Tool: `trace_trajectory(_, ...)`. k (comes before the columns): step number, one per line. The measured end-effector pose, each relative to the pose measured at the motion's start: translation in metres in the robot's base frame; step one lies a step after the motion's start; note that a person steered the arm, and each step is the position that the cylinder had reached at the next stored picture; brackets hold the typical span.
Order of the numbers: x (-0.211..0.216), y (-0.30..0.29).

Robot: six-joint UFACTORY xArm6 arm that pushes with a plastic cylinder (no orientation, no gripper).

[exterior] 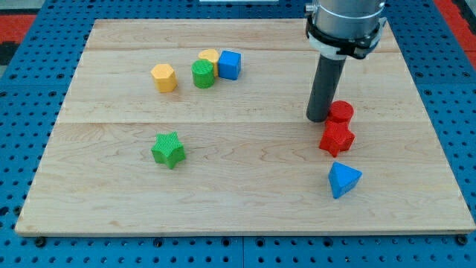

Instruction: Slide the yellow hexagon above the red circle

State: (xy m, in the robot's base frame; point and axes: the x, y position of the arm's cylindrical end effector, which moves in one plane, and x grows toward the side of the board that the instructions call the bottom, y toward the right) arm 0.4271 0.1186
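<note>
The yellow hexagon [163, 77] lies at the view's upper left, apart from the other blocks. The red circle [341, 112] lies at the right of the board, with a red star-shaped block [337, 138] touching it just below. My tip [319, 119] stands on the board right beside the red circle's left side, far to the right of the yellow hexagon. The rod rises from there to the arm's grey housing at the view's top.
A green cylinder [203, 74], a second yellow block [209, 57] behind it and a blue cube [230, 65] cluster right of the hexagon. A green star [169, 150] lies lower left. A blue triangle [343, 179] lies below the red star.
</note>
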Motion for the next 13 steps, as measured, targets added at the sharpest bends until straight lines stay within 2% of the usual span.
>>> trace_trajectory(1, -0.017, 0.0)
trace_trajectory(2, -0.026, -0.063)
trace_trajectory(4, 0.004, -0.215)
trace_trajectory(5, 0.002, -0.263)
trace_trajectory(6, -0.022, -0.3)
trace_trajectory(8, -0.075, -0.302)
trace_trajectory(10, -0.072, -0.156)
trace_trajectory(12, -0.058, -0.172)
trace_trajectory(13, -0.046, -0.131)
